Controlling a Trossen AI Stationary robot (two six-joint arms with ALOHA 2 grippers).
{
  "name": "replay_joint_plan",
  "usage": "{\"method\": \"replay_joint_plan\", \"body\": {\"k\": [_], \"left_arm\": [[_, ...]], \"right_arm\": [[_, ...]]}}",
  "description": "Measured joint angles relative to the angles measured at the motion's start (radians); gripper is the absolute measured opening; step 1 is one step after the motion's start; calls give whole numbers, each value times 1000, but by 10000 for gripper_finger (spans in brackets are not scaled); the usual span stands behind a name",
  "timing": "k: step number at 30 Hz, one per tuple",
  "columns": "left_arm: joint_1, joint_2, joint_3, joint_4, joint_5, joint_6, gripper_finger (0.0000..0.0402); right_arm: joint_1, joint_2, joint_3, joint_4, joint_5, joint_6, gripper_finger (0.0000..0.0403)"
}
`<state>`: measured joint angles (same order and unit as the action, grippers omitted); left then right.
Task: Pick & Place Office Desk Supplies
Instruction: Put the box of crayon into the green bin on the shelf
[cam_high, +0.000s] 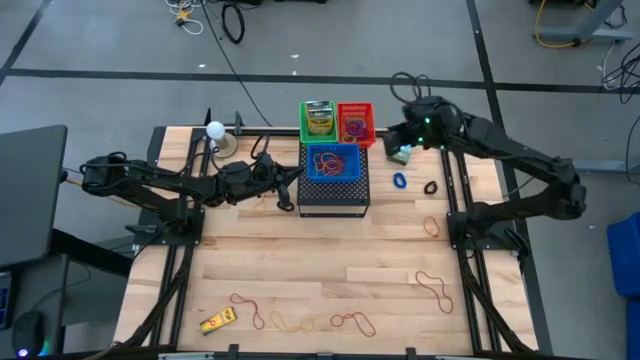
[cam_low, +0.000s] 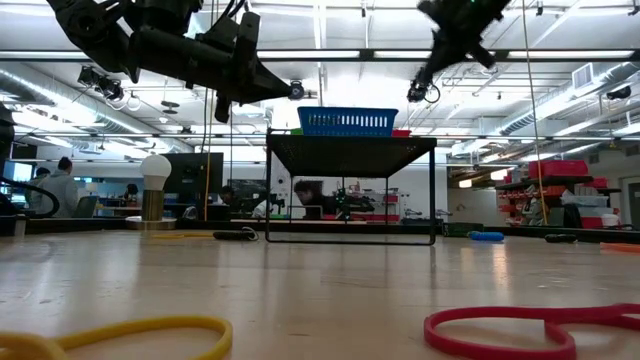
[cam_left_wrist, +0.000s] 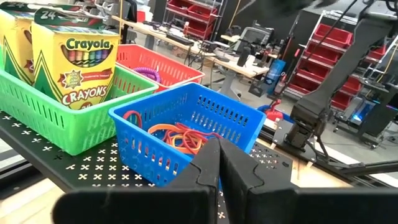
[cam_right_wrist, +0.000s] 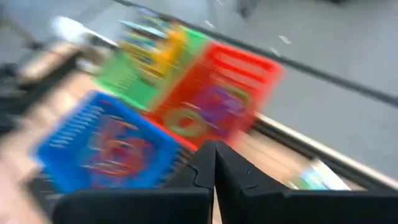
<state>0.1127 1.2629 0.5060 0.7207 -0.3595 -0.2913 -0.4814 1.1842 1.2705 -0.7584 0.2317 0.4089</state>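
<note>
Three small baskets stand on the black mesh box (cam_high: 335, 195). The green basket (cam_high: 318, 120) holds Crayola boxes (cam_left_wrist: 74, 59), the red basket (cam_high: 355, 122) holds coloured rings, and the blue basket (cam_left_wrist: 186, 121) holds rubber bands. My left gripper (cam_high: 288, 186) is shut and empty, in the air just left of the mesh box. My right gripper (cam_high: 400, 142) is shut and hovers right of the red basket, above a small green box (cam_high: 402, 156). A blue ring (cam_high: 400, 181), a black ring (cam_high: 431, 187), rubber bands (cam_high: 433, 288) and a yellow item (cam_high: 218, 320) lie flat on the table.
A lamp with a white bulb (cam_high: 214, 130) stands left of the baskets near the far edge. More rubber bands (cam_high: 300, 322) lie along the near edge, and one tan band (cam_high: 432, 226) lies on the right. Bare wood shows in the table's middle (cam_high: 320, 255).
</note>
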Motion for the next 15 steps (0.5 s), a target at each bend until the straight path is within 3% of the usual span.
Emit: {"method": "replay_joint_plan", "body": {"k": [3, 6, 11, 15], "left_arm": [[0, 0, 0, -4, 0, 0, 9], [0, 0, 0, -8, 0, 0, 9], [0, 0, 0, -8, 0, -5, 9], [0, 0, 0, -8, 0, -7, 9]], "right_arm": [[-99, 9, -14, -78, -3, 3, 8], [-219, 14, -88, -63, -74, 27, 4], [-432, 14, -295, 103, -226, 141, 11], [-522, 14, -443, 274, -233, 189, 33]]}}
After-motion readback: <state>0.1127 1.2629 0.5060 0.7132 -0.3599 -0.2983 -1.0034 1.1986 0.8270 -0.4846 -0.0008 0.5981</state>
